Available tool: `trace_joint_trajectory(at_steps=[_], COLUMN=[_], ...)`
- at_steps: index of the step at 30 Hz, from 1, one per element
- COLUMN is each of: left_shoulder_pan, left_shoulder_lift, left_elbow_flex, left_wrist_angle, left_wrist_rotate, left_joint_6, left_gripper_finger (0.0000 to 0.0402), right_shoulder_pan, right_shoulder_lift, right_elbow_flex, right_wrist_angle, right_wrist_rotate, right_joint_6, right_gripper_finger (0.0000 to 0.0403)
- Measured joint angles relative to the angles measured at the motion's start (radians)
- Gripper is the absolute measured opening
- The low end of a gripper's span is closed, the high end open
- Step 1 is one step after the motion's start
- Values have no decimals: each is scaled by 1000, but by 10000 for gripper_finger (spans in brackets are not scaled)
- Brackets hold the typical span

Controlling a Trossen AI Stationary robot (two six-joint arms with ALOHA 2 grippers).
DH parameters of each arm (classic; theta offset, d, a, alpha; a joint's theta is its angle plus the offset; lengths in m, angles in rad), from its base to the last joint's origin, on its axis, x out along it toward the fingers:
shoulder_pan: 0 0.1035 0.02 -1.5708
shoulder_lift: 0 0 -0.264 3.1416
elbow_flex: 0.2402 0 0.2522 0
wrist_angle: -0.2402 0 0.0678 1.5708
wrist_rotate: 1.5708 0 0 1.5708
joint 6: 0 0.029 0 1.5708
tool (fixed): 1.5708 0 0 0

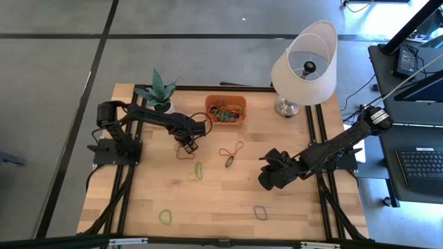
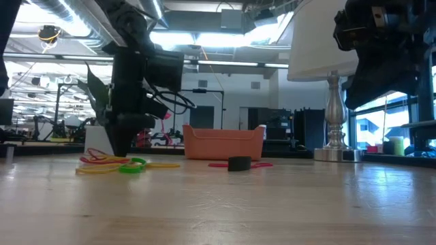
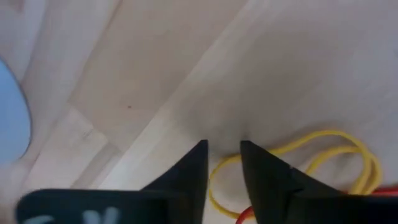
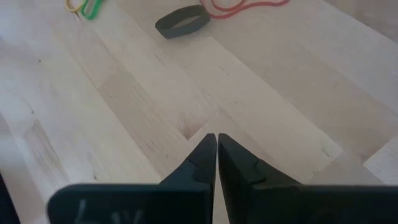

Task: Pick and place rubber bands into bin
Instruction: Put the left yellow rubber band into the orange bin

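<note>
My left gripper [image 1: 185, 146] points down at the table in front of the bin, its tips [image 3: 222, 150] open with a narrow gap. A yellow rubber band [image 3: 323, 138] and a red one [image 3: 246, 215] lie flat under it; the yellow band's end runs into the gap. The orange bin [image 1: 225, 109] stands at the far middle and has several bands in it. More bands lie loose: green and yellow [image 1: 199, 170], red [image 1: 233, 150], black [image 1: 228, 163], green [image 1: 165, 216], grey-blue [image 1: 260, 212]. My right gripper [image 1: 270, 177] hangs shut above bare wood [image 4: 216, 140]. My left gripper comes from above with a finger [image 3: 189, 171] on either side of the yellow band's end [image 3: 215, 177], which lies flat on the table. I cannot tell whether the fingers touch the band.
A white plant pot with a green plant [image 1: 159, 93] stands at the far left, close behind my left arm. A lamp with a white shade [image 1: 304, 66] stands at the far right. Open wood lies in the near middle of the table.
</note>
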Motion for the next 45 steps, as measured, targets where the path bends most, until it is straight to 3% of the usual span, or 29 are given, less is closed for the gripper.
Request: trace_joint_trajectory(at_steps=[6, 13, 21, 26, 30, 39, 45], left_shoulder_pan=[-3, -44, -132, -147, -129, -99, -92], left_shoulder_lift=[-10, -64, -260, -310, -282, -161, -78], left_elbow_flex=[-3, 17, 69, 66, 39, -9, -9], left_wrist_angle=[-4, -169, -266, -253, -162, -20, 4], left_wrist_rotate=[44, 69, -46, -83, -50, 23, 41], left_joint_6=[1, -72, -195, -204, -156, -59, -9], left_gripper_finger=[9, 2, 1, 1, 14, 94, 102], right_shoulder_pan=[0, 0, 0, 0, 0, 0, 0], right_shoulder_lift=[0, 0, 0, 0, 0, 0, 0], right_elbow_flex=[0, 0, 0, 0, 0, 0, 0], right_wrist_angle=[-1, -1, -2, -2, 0, 30, 41], right_wrist_rotate=[0, 0, 1, 1, 1, 1, 1], right_joint_6=[-7, -22, -23, -26, -26, -25, -24], right_gripper_finger=[21, 21, 21, 21, 21, 21, 21])
